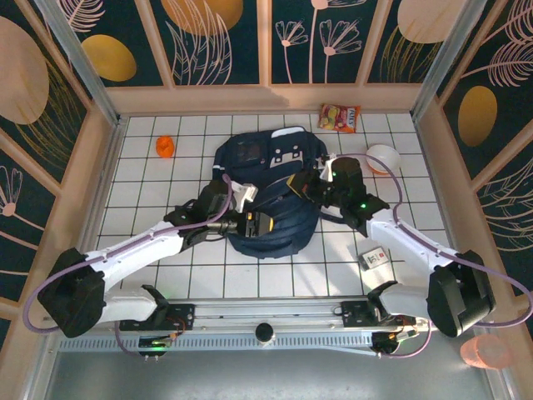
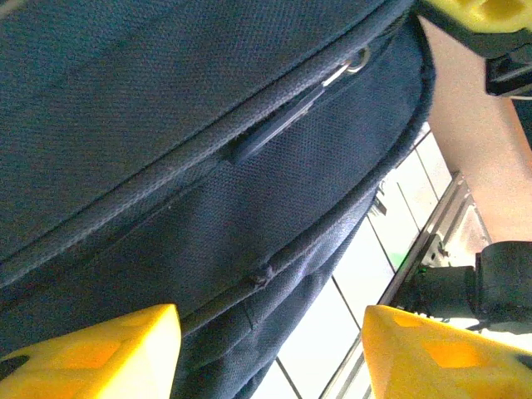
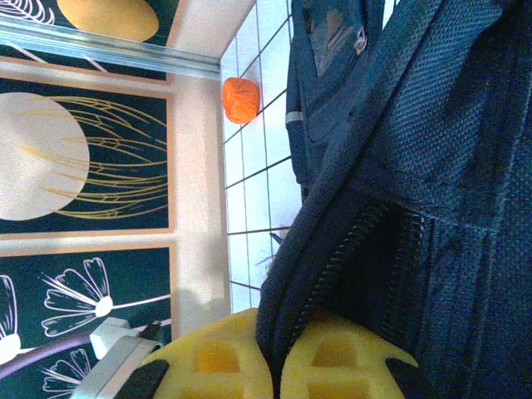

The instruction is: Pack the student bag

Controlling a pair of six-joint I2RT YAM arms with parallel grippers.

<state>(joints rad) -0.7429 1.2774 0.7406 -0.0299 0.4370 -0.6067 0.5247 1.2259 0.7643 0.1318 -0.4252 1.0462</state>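
Navy fabric takes up the middle of the white gridded table, where the student bag lies flat between the two arms. The right gripper has its yellow jaws pressed together on a fold of the bag's cloth beside the zip edge, pinching the rim of the mouth. The left gripper hovers at the bag's near side with its jaws apart and nothing between them; a zip pull lies on the seam ahead of it. The step in hand looks like getting the bag ready to be filled, with one side pinned while the other works the zip or the flap. Next, the left gripper probably needs to find a fresh hold on the pull or the opposite rim, then draw away from the right one so the mouth gapes. Loose items wait well apart from the bag: an orange ball, a snack packet and a small box
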